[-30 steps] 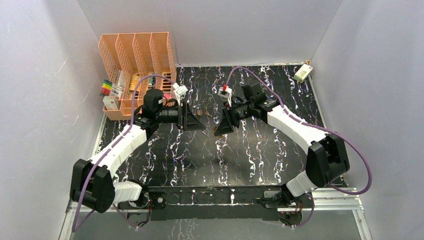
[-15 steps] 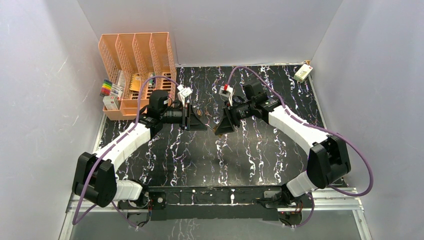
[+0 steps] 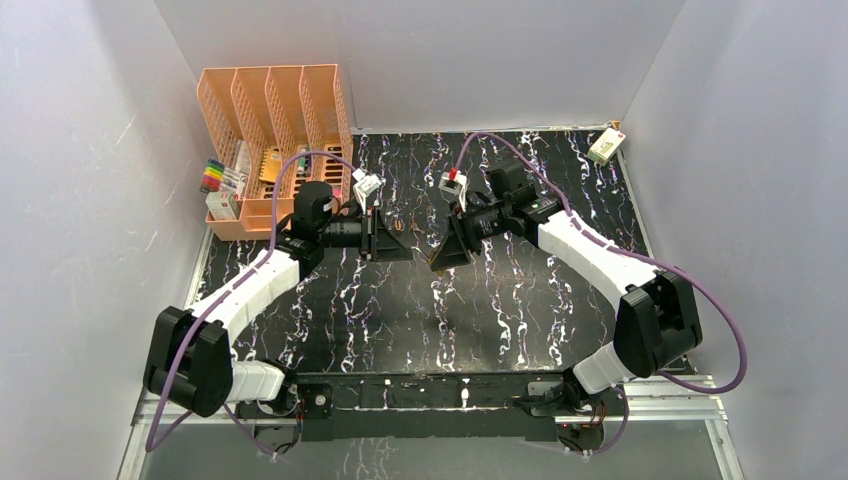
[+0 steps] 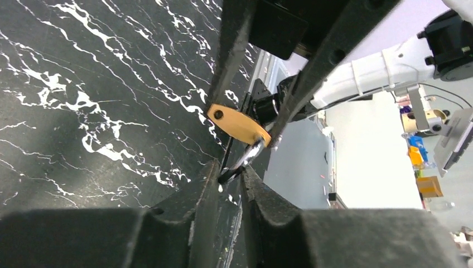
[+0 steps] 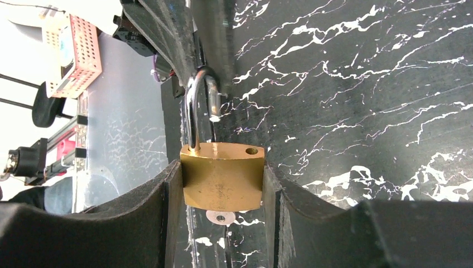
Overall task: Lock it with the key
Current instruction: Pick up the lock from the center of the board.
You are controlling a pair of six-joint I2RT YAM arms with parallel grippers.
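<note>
Clamping brass padlock (image 5: pixel 223 177) by body sides in right gripper (image 5: pixel 222 170), jaws half spread, aloft over table (image 3: pixel 380 300). Pinching padlock's open shackle in left gripper (image 4: pixel 230 167), nearly closed. Probably heavy, rigid, slick; best gripped across body, key by bow.

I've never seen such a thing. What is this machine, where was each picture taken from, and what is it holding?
Two robot arms stand at a black marbled table. The wide picture looks down from above; the two close ones come from a camera on each wrist. The right fingers hold a brass padlock, with what seems a key under it. The left fingers pinch its open shackle. At the back are an orange rack and a small white box.
</note>
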